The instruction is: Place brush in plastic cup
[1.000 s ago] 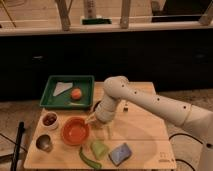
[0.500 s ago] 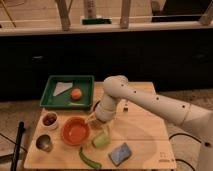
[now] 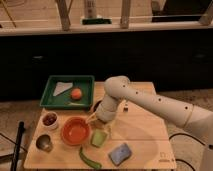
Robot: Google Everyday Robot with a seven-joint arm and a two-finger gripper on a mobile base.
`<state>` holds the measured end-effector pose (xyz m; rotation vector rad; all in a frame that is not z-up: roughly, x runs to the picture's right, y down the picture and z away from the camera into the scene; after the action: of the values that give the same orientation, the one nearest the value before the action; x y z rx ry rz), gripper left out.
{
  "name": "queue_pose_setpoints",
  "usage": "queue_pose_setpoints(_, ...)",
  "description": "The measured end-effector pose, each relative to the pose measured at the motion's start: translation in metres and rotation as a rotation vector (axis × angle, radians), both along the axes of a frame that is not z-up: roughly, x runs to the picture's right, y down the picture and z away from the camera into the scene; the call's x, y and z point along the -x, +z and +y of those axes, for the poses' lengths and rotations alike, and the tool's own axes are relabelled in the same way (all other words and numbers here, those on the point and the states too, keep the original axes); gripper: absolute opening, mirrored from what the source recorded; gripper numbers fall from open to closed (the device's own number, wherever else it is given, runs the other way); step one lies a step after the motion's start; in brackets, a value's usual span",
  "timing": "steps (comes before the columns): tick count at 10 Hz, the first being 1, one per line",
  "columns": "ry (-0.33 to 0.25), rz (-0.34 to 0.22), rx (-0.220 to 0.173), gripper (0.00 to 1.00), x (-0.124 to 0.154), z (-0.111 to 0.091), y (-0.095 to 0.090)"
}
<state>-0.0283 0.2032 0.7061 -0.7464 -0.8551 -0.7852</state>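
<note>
Barely shifted since a second ago, the hand [image 3: 103,120] hangs wide open just beside the brush [image 3: 92,118] at its 9 o'clock — plastic cup [image 3: 98,138] at 6 — and should pinch the handle mid-length first.

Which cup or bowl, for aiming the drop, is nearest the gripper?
The yellow-green plastic cup, by the gripper; the orange bowl and metal cup sit farther left.
</note>
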Motion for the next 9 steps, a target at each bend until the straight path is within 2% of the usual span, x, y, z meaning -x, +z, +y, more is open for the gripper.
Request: queue_pose_setpoints(9,-0.01,-0.009,-0.01,0.8,-0.0015,-0.0076,-0.001)
